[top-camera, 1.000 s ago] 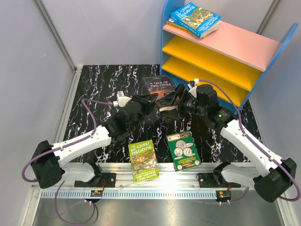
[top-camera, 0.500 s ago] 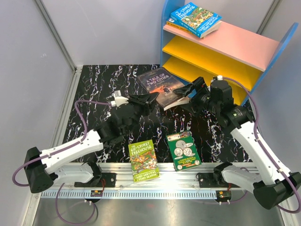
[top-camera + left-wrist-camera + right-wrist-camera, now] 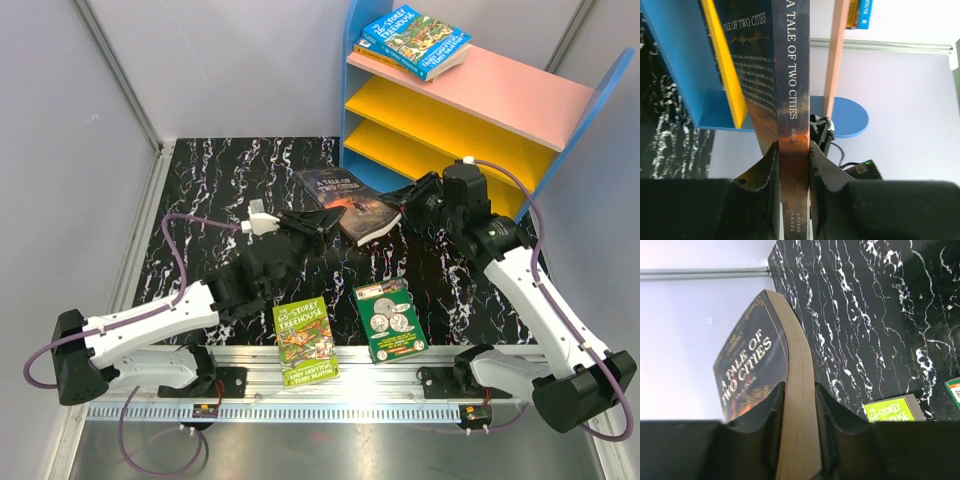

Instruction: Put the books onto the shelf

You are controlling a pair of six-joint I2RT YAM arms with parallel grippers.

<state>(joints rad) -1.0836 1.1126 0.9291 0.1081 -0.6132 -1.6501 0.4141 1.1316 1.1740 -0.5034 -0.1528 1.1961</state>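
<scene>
The dark book "A Tale of Two Cities" [image 3: 345, 197] hangs tilted above the black table, held from both sides. My left gripper [image 3: 318, 222] is shut on its spine [image 3: 792, 90], fingers [image 3: 769, 165] pressed to each cover. My right gripper [image 3: 405, 200] is shut on its page edge [image 3: 799, 390]. The lime-green Treehouse book [image 3: 304, 340] and the green book with silver coins [image 3: 391, 320] lie flat near the front rail. A blue Treehouse book [image 3: 415, 40] rests on the pink top of the shelf [image 3: 500, 90] at the back right.
The shelf's yellow lower boards [image 3: 450, 125] open toward the table, just behind my right arm. Its blue side panel [image 3: 590, 120] stands at the far right. Grey walls enclose the left and back. A metal rail [image 3: 330, 385] runs along the front edge.
The dark book has come up off the table in my left gripper. My right gripper has moved to its page edge and closed on it.
</scene>
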